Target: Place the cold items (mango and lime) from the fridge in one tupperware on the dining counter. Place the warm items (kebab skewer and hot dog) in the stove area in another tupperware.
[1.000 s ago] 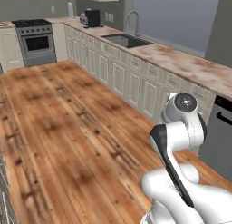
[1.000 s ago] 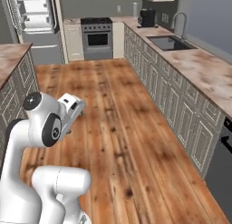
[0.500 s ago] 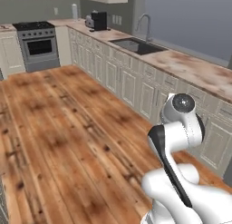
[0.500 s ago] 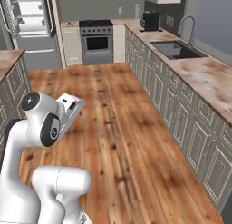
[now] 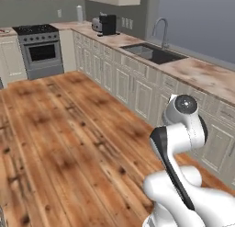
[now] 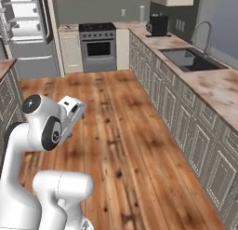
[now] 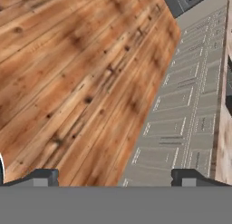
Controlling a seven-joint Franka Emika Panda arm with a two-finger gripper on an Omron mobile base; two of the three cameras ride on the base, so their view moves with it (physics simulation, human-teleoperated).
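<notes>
— While the arm sits folded low over the base, where's the task stuff?
— Fridge is at the far left end of the room in the right base view, door open, white inside with clear shelves. Can't make out any fruit in there, too small. Stove area is just right of it past a cream cabinet, black cooktop over a steel oven front; same stove at the far wall in the left base view. A corner of the dining counter pokes in at the left edge, marbled top.
— Fingers?
— Gripper has its fingers spread wide, nothing between them, pointed down at the wood floor beside grey cabinet fronts.
— Anything else around?
— Long marbled countertop runs down the right side over cream cabinets, with a sink and curved tap set in it. A black coffee machine stands on it nearer the stove. White arm is bent at lower left of the right base view.
</notes>
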